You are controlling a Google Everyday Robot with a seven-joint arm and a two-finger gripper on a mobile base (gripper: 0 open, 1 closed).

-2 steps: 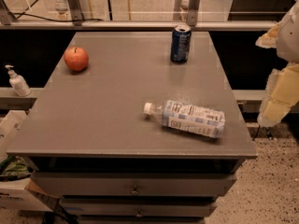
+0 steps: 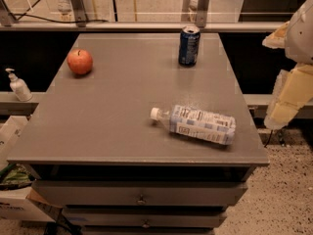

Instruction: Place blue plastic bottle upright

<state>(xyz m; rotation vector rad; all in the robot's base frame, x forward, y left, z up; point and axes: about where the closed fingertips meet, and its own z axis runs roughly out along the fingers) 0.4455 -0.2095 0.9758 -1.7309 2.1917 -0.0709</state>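
So the blue plastic bottle [image 2: 198, 125] (clear plastic w/ a pale blue-and-white printed label) is lying flat on its side on the grey rectangular tabletop [image 2: 112, 126], lower right of centre in the frame and pretty near the front right corner. Its small white screw cap [image 2: 155, 113] points left and slightly up-frame, and the bottom end sits toward the right edge, so the whole thing runs on a bit of a diagonal. Nothing is touching it afaict. The robot's tool [image 2: 286, 102], the cream-coloured padded bit under a white rounded arm part, is way over at the right edge of the frame, off the side of the tabletop and well apart from the bottle. Can't tell if it's open or closed from this angle, tbh. Other stuff: a dark blue soda can [image 2: 189, 45] stands upright near the back edge, upper middle of the frame, and a round red apple [image 2: 79, 61] sits at the upper left of the tabletop, both well apart from the bottle. A small white pump dispenser bottle [image 2: 18, 85] stands on a ledge at the far left, off the tabletop. Below the front edge there are grey drawers w/ little round knobs [image 2: 141, 199], and speckled floor [image 2: 288, 190] shows at the lower right.
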